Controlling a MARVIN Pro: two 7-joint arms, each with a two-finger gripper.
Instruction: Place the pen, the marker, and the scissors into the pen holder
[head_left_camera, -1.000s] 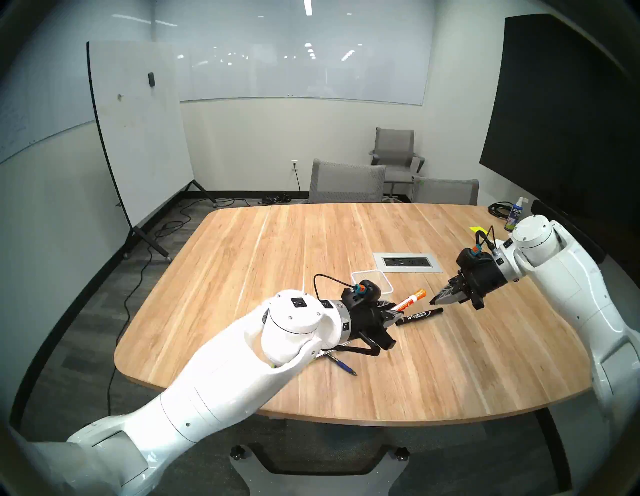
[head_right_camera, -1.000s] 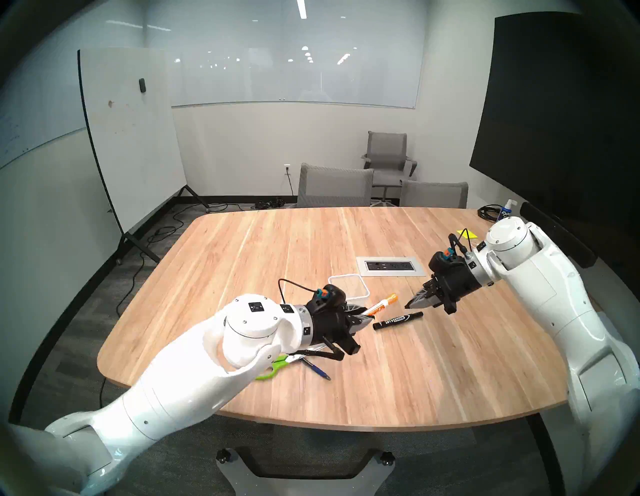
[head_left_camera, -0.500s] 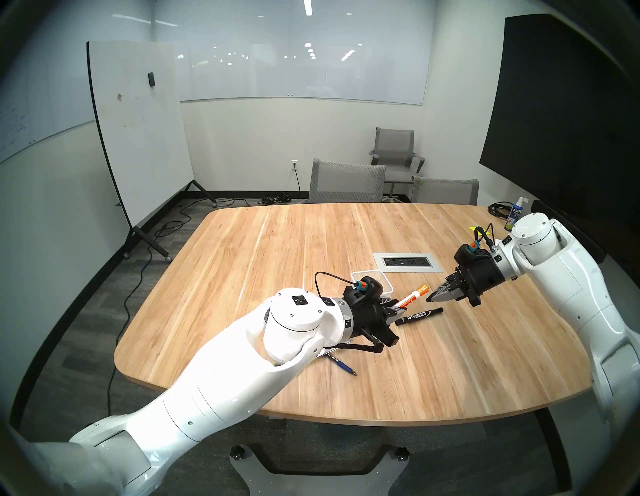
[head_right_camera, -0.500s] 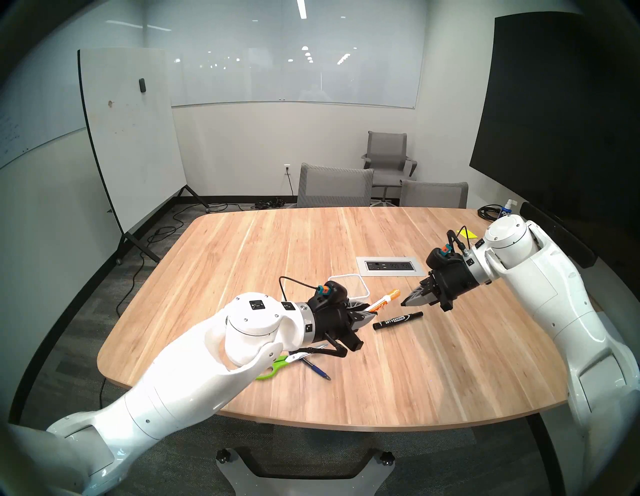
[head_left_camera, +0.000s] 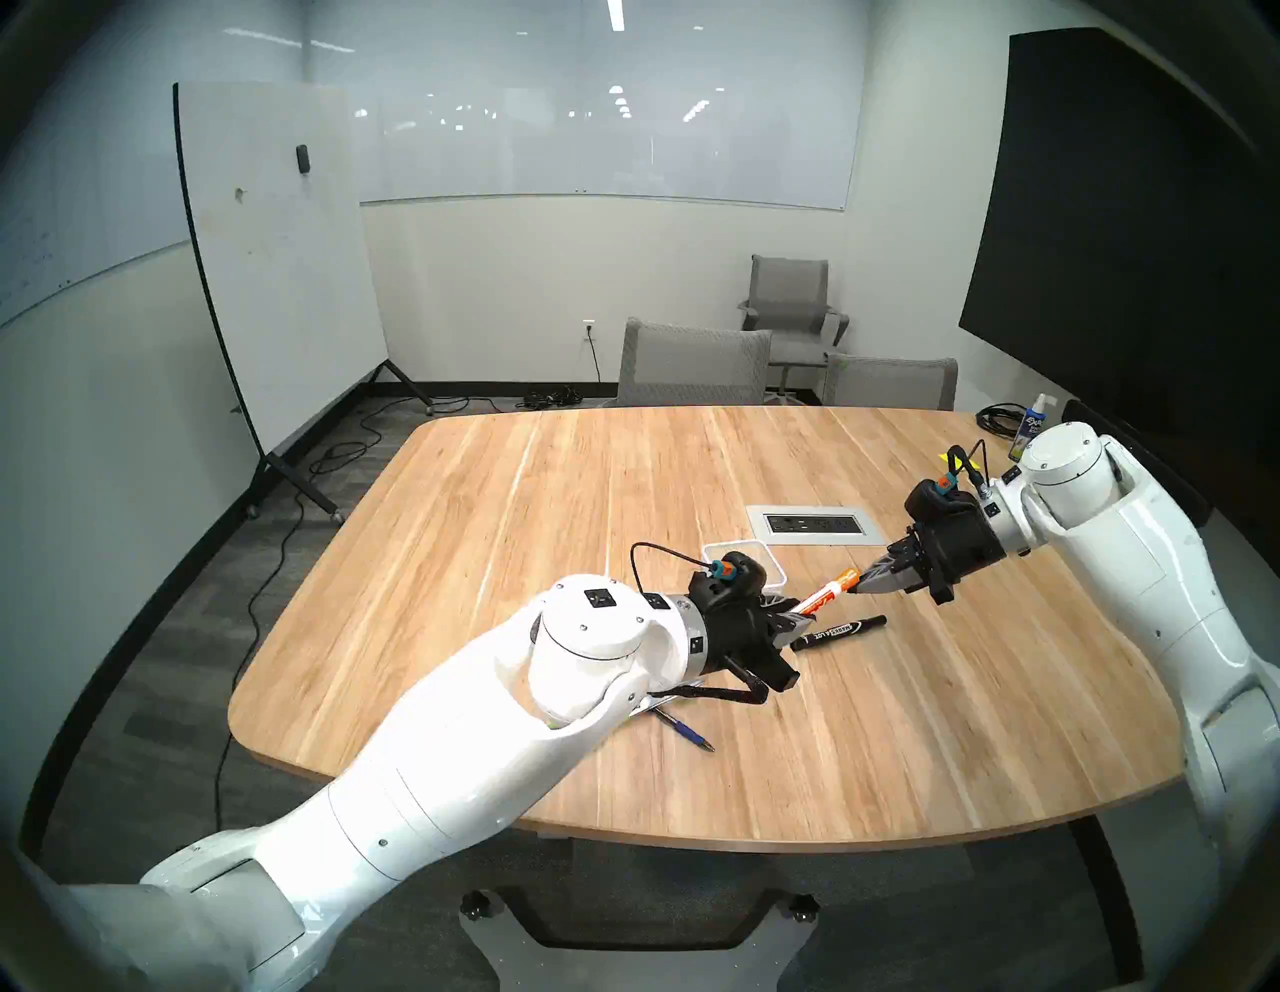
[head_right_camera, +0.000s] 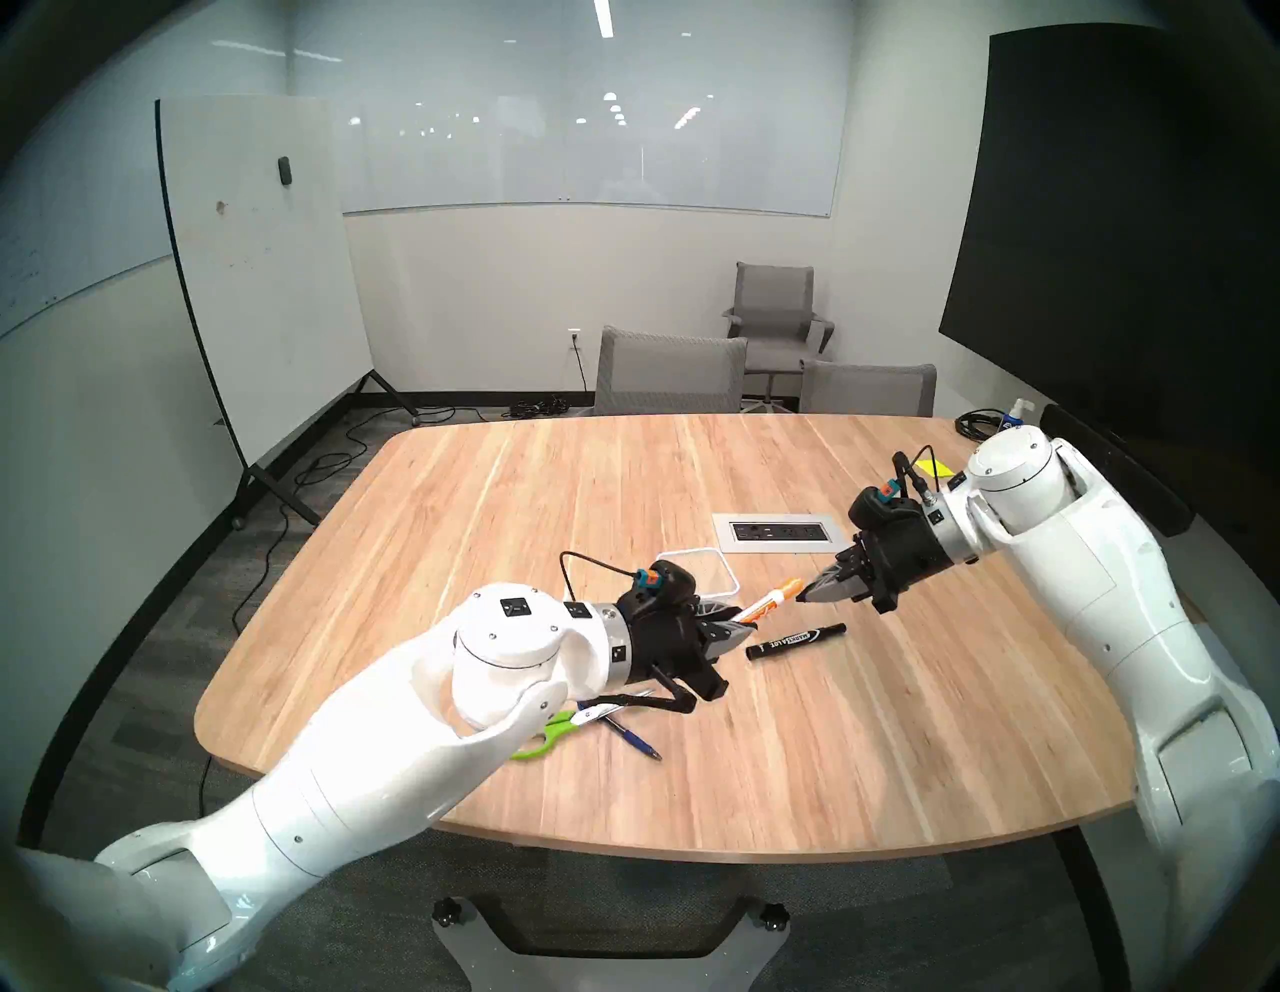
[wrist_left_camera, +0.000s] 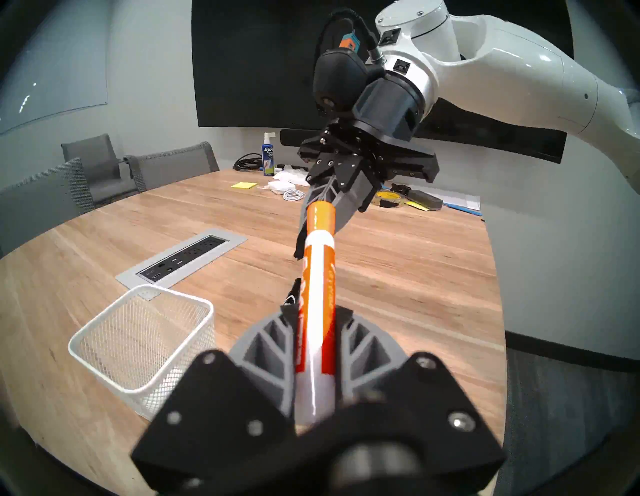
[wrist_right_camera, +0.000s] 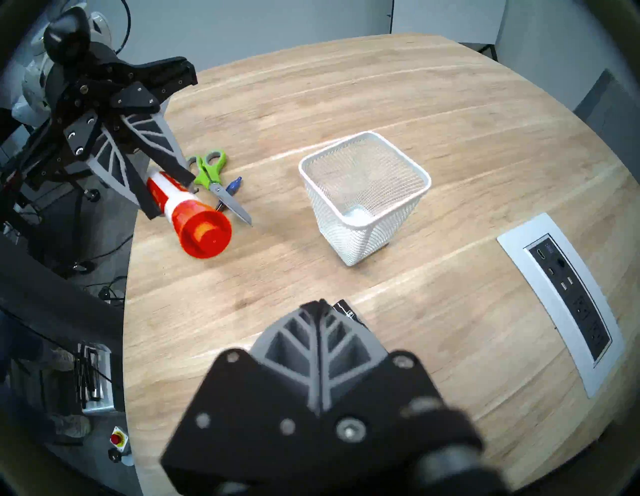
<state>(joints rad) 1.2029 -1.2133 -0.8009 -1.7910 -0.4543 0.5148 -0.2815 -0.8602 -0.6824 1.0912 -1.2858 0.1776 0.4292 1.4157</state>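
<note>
Two markers are showing print: the black marker (head_left_camera: 838, 632), lying on the table (head_left_camera: 866, 727) toward its middle, is reading "MARKS A LOT", while the lettering on the orange-and-white marker (wrist_left_camera: 317, 294) is too blurred to make out. The left gripper (wrist_left_camera: 317, 350) is gripping that marker by its lower barrel, holding it in the air with the orange cap angled up toward the right gripper (head_left_camera: 862, 587), whose fingers are pressed together on nothing, their tip just beside the cap. A blue spray bottle (wrist_left_camera: 267, 160) at the far right corner is showing "EXPO". The pen holder (wrist_right_camera: 363, 197) is standing upright near the table's middle, beside the power outlet panel (wrist_right_camera: 568, 298), and is looking empty apart from a pale patch at its bottom. The scissors (wrist_right_camera: 216, 183) are lying closed near the table's near left edge, with the pen (head_right_camera: 634, 741) touching and partly under their blades
</note>
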